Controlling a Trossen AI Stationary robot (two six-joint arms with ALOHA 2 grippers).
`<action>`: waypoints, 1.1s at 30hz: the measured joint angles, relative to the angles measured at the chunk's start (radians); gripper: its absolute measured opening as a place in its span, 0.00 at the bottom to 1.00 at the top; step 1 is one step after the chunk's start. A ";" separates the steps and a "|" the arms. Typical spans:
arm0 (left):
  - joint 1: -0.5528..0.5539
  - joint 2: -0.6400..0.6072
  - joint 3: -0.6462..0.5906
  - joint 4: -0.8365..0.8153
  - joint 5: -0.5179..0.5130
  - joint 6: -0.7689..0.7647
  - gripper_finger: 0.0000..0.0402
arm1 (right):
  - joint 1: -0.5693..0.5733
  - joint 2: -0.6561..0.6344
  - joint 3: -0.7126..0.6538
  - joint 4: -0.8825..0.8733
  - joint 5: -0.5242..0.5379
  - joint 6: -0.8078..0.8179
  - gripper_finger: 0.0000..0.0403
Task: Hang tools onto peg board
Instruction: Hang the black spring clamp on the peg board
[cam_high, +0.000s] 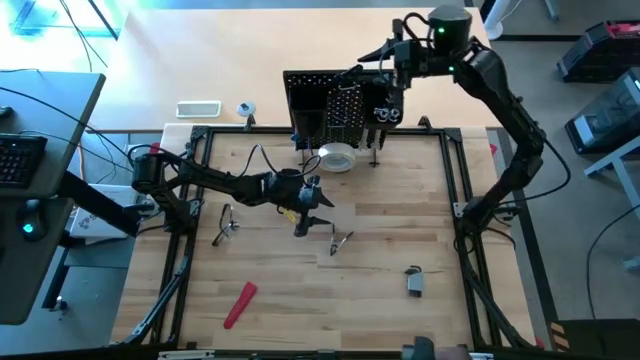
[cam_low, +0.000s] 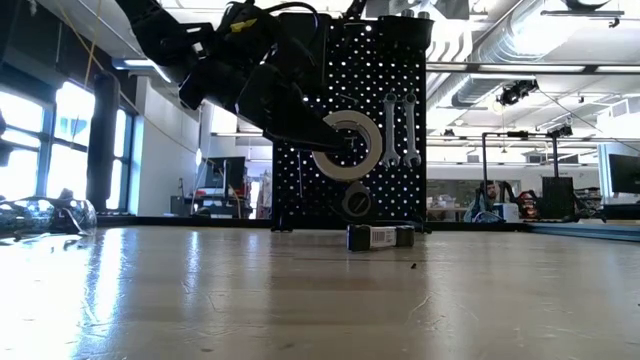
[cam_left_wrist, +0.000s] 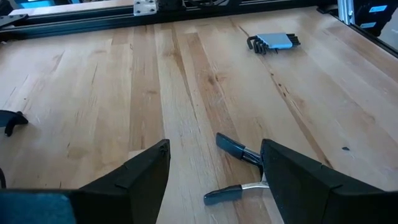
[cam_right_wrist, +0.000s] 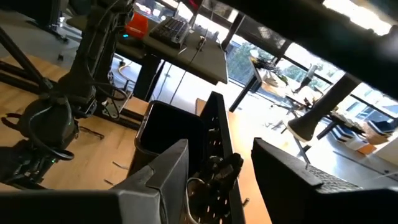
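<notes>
The black peg board (cam_high: 335, 105) stands upright at the table's far edge; two silver wrenches (cam_low: 398, 130) hang on its face. A white tape roll (cam_high: 337, 157) shows against the board's front; whether it hangs there, I cannot tell. Blue-handled pliers (cam_high: 340, 242) lie flat on the table, as does the red-handled tool (cam_high: 240, 303) near the front left. My left gripper (cam_high: 308, 215) hovers open and empty above the table's middle, the pliers (cam_left_wrist: 239, 171) just beyond its fingers. My right gripper (cam_high: 385, 112) is open and empty above the board's top edge (cam_right_wrist: 214, 124).
A second small tool (cam_high: 225, 225) lies left of my left gripper. A small grey tool set (cam_high: 414, 281) lies front right and shows in the left wrist view (cam_left_wrist: 273, 42). A black bin (cam_right_wrist: 168, 130) hangs on the board. Black frame rails (cam_high: 460, 180) border the table.
</notes>
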 joint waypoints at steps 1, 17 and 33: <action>0.000 0.000 0.000 -0.001 0.000 0.000 0.60 | 0.002 -0.009 0.000 -0.006 0.005 0.000 0.43; -0.054 0.000 0.000 -0.216 0.004 0.052 0.60 | 0.182 -0.179 0.000 -0.292 0.173 0.025 0.43; -0.176 0.119 0.023 -0.077 0.004 0.088 0.60 | 0.541 -0.235 -0.104 -0.747 0.192 0.337 0.43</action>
